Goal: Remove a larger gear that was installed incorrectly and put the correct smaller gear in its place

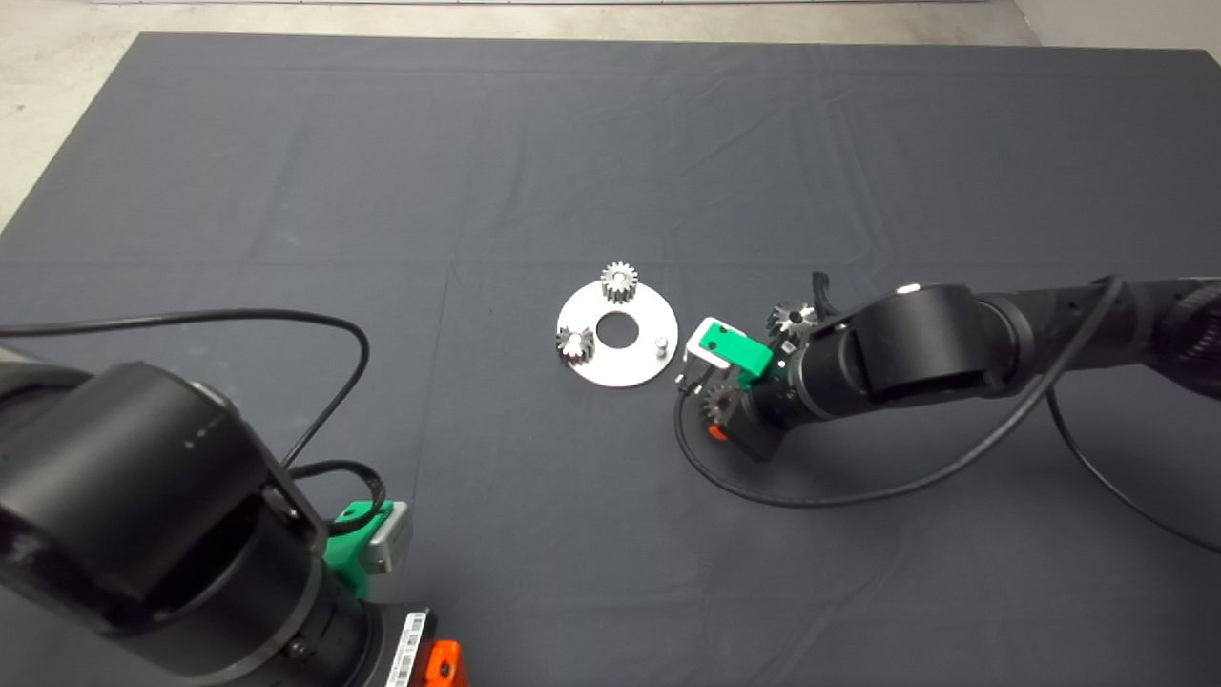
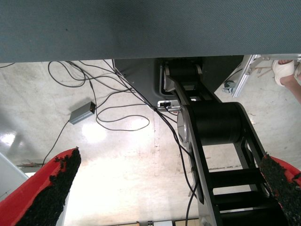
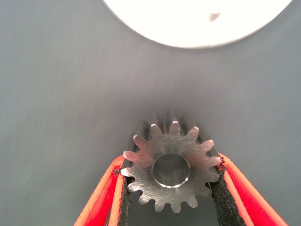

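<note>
1. Left gripper [image 2: 169, 159]: parked at the near left edge of the mat, fingers wide apart, nothing between them. Its wrist view shows floor and cables.
2. Right gripper [image 3: 171, 197]: just beside the plate's near right edge, closed on the smaller gear [image 3: 171, 167]. The black pads [image 3: 123, 200] press opposite sides of the toothed rim. Whether the gear rests on the mat or is lifted cannot be told.
3. Smaller gear, handling: solid metal, judged rigid and dense for its size, not fragile. Tooth tips give the pads little contact, so it may pivot or slip. A hold straight across the rim, bore kept level, suits it best.
4. Plate [image 1: 625, 372]: flat silver disc with a centre hole. One bare peg [image 1: 659, 345] stands on the side nearest the gripper, the likely seat. The bore must line up squarely or the gear will jam.
5. Larger gear [image 1: 792, 318]: darker, lying on the mat beside the right arm, off the plate.
6. Two other small gears [image 1: 619, 281]: seated on the plate's left and far edges.
</note>
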Action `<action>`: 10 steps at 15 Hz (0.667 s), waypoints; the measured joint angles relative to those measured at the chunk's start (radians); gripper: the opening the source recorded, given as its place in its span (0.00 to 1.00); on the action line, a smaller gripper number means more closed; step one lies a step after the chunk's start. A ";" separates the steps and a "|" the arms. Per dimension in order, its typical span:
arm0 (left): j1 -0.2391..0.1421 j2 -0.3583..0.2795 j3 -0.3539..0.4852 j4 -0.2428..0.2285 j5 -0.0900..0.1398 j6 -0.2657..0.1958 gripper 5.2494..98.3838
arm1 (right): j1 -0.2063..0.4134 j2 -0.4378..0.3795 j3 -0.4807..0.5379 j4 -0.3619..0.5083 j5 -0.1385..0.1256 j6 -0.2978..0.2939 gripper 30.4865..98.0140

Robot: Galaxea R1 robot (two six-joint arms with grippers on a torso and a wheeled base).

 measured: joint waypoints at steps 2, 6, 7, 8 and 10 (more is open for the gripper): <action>0.000 0.000 0.000 0.000 0.001 0.000 1.00 | 0.042 0.023 -0.025 0.000 0.000 0.000 0.12; 0.000 0.000 0.000 0.000 0.000 0.000 1.00 | 0.093 0.053 -0.098 0.005 -0.003 0.001 0.12; 0.000 -0.001 0.000 0.000 0.001 0.000 1.00 | 0.104 0.055 -0.114 0.012 -0.003 0.001 0.12; 0.000 0.000 0.000 0.000 0.001 0.000 1.00 | 0.120 0.055 -0.119 0.028 -0.003 0.001 0.12; 0.000 0.000 0.000 0.000 0.001 0.000 1.00 | 0.152 0.057 -0.123 0.080 -0.003 0.000 0.12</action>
